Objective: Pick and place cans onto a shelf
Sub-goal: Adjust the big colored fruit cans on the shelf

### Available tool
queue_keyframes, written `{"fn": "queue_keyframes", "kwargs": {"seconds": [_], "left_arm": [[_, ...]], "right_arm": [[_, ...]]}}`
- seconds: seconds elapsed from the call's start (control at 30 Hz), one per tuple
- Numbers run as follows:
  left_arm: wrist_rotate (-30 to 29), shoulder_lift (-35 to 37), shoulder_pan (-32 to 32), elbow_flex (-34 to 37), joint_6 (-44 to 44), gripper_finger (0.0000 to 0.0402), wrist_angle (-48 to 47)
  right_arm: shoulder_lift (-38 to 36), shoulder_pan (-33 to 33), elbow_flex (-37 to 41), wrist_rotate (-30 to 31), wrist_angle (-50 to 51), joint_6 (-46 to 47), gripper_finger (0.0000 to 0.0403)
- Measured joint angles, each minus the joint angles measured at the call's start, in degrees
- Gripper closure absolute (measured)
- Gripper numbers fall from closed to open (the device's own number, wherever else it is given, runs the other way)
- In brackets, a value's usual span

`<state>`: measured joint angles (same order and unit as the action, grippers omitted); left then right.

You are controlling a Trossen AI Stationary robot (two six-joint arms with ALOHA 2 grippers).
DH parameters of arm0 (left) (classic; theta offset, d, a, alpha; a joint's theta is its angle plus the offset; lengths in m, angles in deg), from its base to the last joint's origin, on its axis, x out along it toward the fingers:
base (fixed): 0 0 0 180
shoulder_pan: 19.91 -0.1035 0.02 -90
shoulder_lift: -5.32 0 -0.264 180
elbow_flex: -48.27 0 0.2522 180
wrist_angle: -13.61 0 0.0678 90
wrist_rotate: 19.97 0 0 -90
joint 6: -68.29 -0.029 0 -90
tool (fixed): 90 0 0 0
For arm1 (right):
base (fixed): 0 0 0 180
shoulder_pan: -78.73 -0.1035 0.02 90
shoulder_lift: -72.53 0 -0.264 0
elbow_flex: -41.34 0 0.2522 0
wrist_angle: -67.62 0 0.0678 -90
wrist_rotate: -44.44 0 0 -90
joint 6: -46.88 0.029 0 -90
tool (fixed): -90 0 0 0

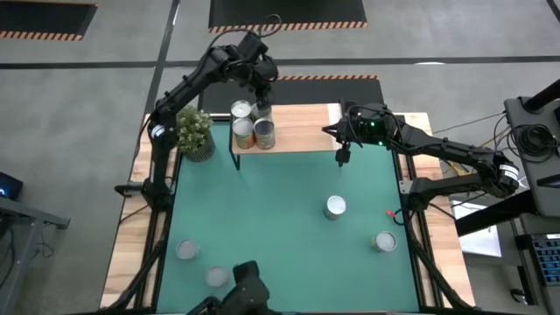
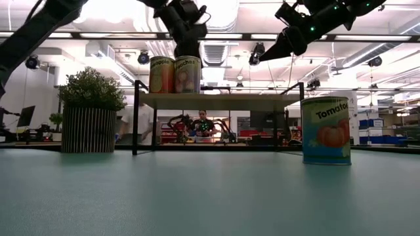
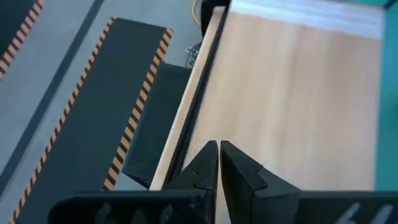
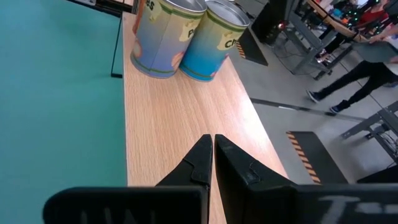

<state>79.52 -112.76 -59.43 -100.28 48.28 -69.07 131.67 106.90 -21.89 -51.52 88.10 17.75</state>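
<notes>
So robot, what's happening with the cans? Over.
Both jaws shut, empty. Left gripper above shelf, right gripper at its right end. Four cans shelved, four on the table. Nothing blocking.

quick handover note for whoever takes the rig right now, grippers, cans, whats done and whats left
Left gripper: fingers shut, empty, over the shelf beside the cans there.
Right gripper: fingers shut, empty, above the shelf's right end.
Done: four cans on the shelf, clustered at its left end; the rest of the board is bare.
Left: four cans on the green table: the tomato can mid-right, one at the right edge, two front left and.
The potted plant stands left of the shelf.
</notes>
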Motion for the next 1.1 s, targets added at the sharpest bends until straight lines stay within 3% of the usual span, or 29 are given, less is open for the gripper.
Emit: {"fn": "queue_keyframes", "kwargs": {"seconds": [0.1,0.4,0.63,1.1], "left_arm": [[-1.54,2.0,1.05,0.9,-0.43,0.0402,-2.26],[-16.75,4.59,1.0,1.0,1.31,0.0402,-12.34],[-22.11,8.14,-1.08,1.0,5.82,0.0402,-20.42],[-23.97,7.3,-5.84,3.92,13.01,0.0402,-21.08]], "right_arm": [[0.0,0.0,0.0,0.0,0.27,0.03,0.0394],[0.0,0.0,0.04,0.0,0.36,-0.02,0.0394],[0.0,0.0,0.04,0.0,0.43,-0.48,0.0394],[0.0,0.0,0.04,-0.02,0.92,-0.93,0.0394]]}}
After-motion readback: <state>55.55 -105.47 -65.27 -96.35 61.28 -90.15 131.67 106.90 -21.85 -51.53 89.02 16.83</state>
